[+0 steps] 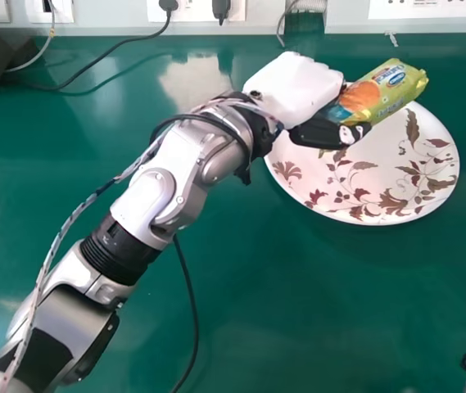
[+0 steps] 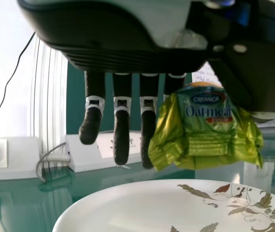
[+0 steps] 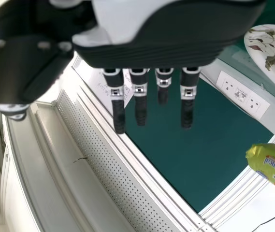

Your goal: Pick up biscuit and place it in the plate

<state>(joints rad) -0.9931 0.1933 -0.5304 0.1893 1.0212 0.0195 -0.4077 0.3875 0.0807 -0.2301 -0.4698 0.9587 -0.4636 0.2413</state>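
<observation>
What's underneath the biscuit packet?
Below the biscuit packet, with a gap between, is the floral plate. In the head view, packet and left hand hide part of its far rim.

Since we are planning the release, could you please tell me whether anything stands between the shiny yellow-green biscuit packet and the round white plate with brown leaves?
Nothing visible does: the packet, pinched in the white-and-black left hand, hangs above the plate, and the left wrist view shows open space between them.
</observation>
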